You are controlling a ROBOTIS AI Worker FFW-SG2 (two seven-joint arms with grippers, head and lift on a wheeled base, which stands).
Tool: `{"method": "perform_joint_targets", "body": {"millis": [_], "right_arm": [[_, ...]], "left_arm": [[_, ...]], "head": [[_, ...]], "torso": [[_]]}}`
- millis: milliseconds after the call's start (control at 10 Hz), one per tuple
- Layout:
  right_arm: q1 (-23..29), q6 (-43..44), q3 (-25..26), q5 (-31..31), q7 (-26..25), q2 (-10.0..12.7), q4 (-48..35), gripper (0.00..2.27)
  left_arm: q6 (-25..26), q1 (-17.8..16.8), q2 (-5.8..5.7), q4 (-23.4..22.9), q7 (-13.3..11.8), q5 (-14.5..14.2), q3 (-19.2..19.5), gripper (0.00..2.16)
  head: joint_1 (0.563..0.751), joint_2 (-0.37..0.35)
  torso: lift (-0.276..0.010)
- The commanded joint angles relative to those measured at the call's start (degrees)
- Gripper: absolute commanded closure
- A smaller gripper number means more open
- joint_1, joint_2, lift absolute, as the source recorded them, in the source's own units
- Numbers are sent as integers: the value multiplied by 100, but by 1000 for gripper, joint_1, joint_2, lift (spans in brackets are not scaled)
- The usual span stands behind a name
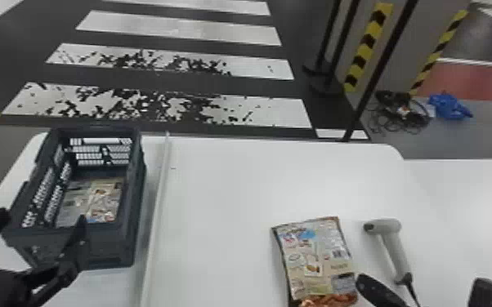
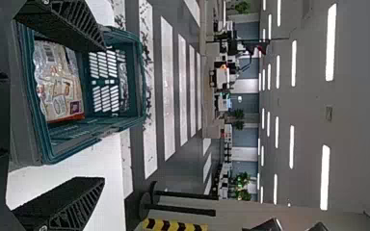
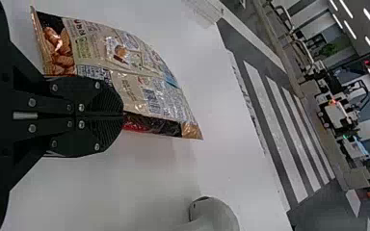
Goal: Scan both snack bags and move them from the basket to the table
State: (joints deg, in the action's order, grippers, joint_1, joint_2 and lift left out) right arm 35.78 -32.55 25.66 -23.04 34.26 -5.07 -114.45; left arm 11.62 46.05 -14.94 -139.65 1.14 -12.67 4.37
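The smooth table [image 1: 224, 196] holds a glossy bag [image 1: 318, 261] and latticed basket [image 1: 106, 247].

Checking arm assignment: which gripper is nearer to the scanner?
Right. The right gripper is at the edge of a bag, beside the scanner; the left gripper is far off at the near end of the basket.

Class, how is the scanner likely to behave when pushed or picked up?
The scanner looks rigid and smooth, so it probably won't bend. Its head juts from the handle, so a push may make it pivot. The cord at the handle's end might drag.
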Motion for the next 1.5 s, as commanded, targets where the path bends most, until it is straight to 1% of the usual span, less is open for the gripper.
{"method": "perform_joint_targets", "body": {"millis": [0,200,300,500,600,700,900,1000,1100,1200,1400], "right_arm": [[104,7,26,-86,64,94,-51,2253],[210,24,61,-201,116,165,-43,2253],[245,95,53,-209,169,279,-43,2253],[289,-11,53,-420,187,314,-60,2253],[298,130,61,-411,187,349,-69,2253],[298,95,167,-394,187,349,-253,2253],[298,77,404,-341,195,323,-728,2250],[298,7,457,-350,283,323,-930,2250],[298,-46,404,-394,327,323,-1009,2250],[263,-46,228,-376,336,323,-1001,2253],[113,60,-193,-157,345,341,-763,2253]], "left_arm": [[-5,1,0,-1,0,1,-6,29],[-5,9,0,-19,-17,1,-6,29],[-5,9,0,-28,-17,1,-15,29],[-5,36,-9,-54,-26,1,-15,29],[-5,53,-9,-72,-26,1,-15,29],[-5,89,-44,-116,-35,1,-15,29],[-5,124,-53,-177,-26,-8,-15,29],[-5,141,-62,-203,-26,1,-15,29],[-5,159,-53,-212,-26,1,-24,29],[-5,203,-53,-221,-26,1,-32,29],[-58,264,-53,-247,-26,19,-24,29]], "head": [[695,-144],[695,-134],[695,-134],[695,-126],[695,-121],[695,-118],[695,-135],[695,-153],[695,-158],[695,-152],[695,-118]], "torso": [[-98],[-98],[-98],[-98],[-98],[-98],[-98],[-98],[-98],[-98],[-98]]}}
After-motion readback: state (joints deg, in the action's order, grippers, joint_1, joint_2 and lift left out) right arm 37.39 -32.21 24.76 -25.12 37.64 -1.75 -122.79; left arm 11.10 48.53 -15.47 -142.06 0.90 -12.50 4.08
